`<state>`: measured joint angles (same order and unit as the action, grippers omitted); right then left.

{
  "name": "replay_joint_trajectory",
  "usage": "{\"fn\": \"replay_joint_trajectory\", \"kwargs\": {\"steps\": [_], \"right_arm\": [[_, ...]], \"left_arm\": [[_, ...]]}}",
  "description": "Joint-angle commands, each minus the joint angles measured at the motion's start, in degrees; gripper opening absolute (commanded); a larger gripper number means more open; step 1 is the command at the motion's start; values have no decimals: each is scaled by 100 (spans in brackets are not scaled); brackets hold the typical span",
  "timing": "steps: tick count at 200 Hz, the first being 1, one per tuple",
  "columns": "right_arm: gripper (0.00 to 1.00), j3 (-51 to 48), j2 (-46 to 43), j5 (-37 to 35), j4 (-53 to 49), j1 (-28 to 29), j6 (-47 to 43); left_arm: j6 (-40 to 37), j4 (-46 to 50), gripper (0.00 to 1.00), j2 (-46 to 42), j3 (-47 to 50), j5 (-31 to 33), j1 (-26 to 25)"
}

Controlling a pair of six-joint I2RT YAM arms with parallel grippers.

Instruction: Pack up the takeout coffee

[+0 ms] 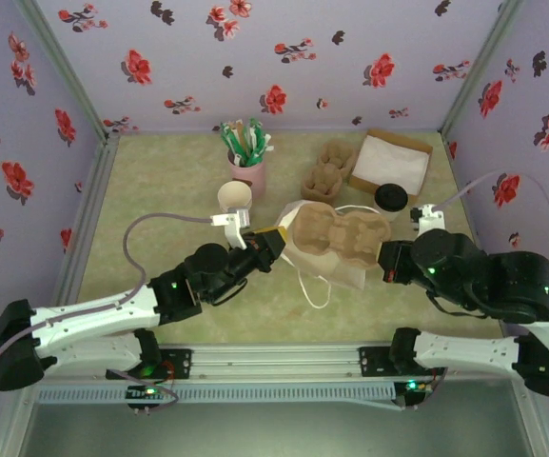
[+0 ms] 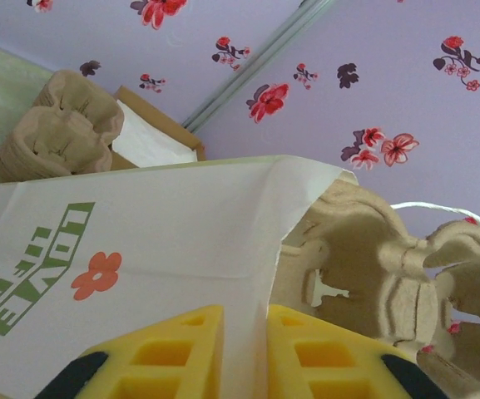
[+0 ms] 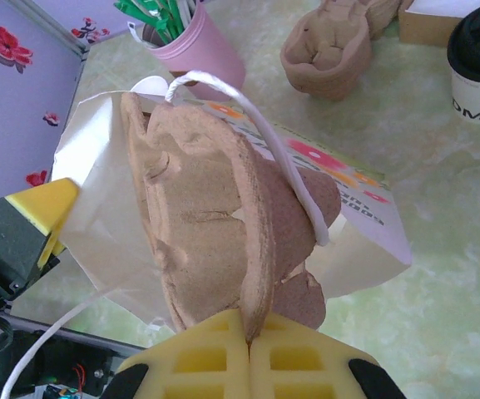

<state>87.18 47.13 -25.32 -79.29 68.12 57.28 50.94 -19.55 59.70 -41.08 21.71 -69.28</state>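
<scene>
Coffee cup [image 1: 390, 198] stands upright beyond the carrier [image 1: 339, 233] — lid up, long axis vertical. Right hand [image 3: 248, 328] clamped on carrier; left hand [image 2: 245, 320] straddles bag [image 2: 140, 241] edge — grip unclear.

Centre: a paper bag [image 1: 345, 273] is upright, with a pulp carrier [image 1: 336, 231] lodged partly in its mouth.
Right rear: the takeout coffee [image 1: 390, 198] is stood just beside the bag, and a tray [image 1: 393, 160] is set behind it.
Middle rear: spare carriers [image 1: 326, 171] are stacked left of the tray.
Left rear: a sachet cup [image 1: 247, 171] is placed behind a cup stack [image 1: 235, 197].
</scene>
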Motion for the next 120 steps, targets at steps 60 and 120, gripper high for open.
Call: {"fn": "replay_joint_trajectory", "kwargs": {"steps": [60, 120], "right_arm": [[0, 59, 42, -331, -88, -49, 112], [0, 792, 560, -786, -435, -52, -428]], "left_arm": [[-51, -14, 27, 142, -235, -43, -53], [-16, -22, 43, 180, -480, -313, -65]]}}
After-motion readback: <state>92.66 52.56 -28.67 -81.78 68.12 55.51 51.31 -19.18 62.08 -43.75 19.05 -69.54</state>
